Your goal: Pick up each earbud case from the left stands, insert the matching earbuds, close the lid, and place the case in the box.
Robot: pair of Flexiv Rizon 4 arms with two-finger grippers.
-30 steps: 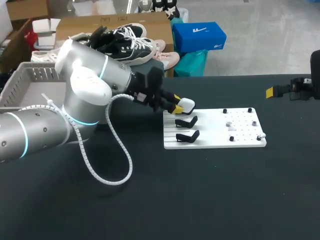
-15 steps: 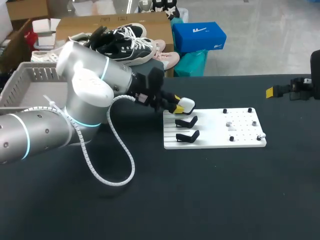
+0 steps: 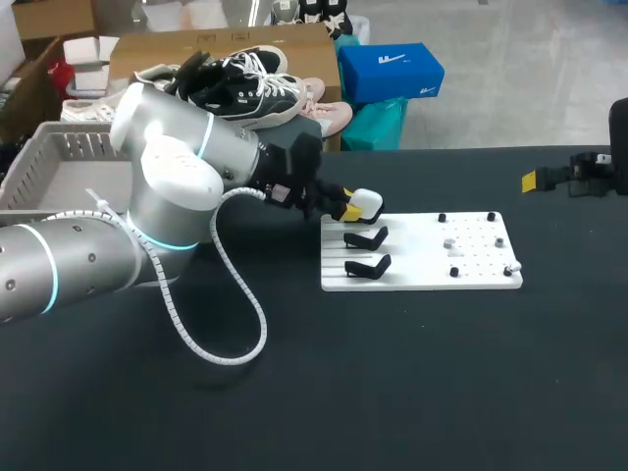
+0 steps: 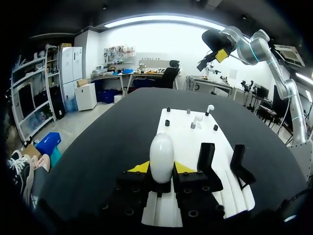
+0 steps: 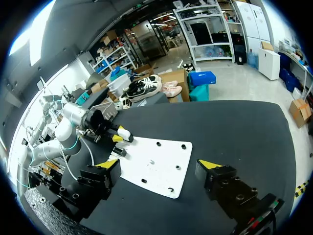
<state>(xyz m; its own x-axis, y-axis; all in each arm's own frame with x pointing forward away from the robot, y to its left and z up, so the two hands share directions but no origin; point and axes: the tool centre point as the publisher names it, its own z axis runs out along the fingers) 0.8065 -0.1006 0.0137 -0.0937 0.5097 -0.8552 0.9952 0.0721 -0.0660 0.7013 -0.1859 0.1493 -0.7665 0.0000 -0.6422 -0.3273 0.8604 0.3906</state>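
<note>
— What is the left arm (image 3: 147, 186) doing?

— It comes in low from the left and stretches over the black table (image 3: 392, 373). Its elbow is bent, and its wrist points at the white board (image 3: 422, 257).

— And the left claw (image 4: 161, 169)?

— Its two yellow tips squeeze the white earbud case (image 4: 162, 152) from both sides. The case stands upright between them, at the board's far left corner. I can't tell if a stand is under it.

— How many stands are there?

— I count two black stands (image 4: 206, 161) (image 4: 239, 164), side by side just beside the claw. Neither holds a case. Ahead of the claw there are four little black pegs (image 4: 167, 122) and maybe two or three tiny white bits. They are too small to be sure.

— And the right claw (image 5: 159, 164)?

— It hangs far from the board. Its fingers are spread wide with nothing between them.
</note>
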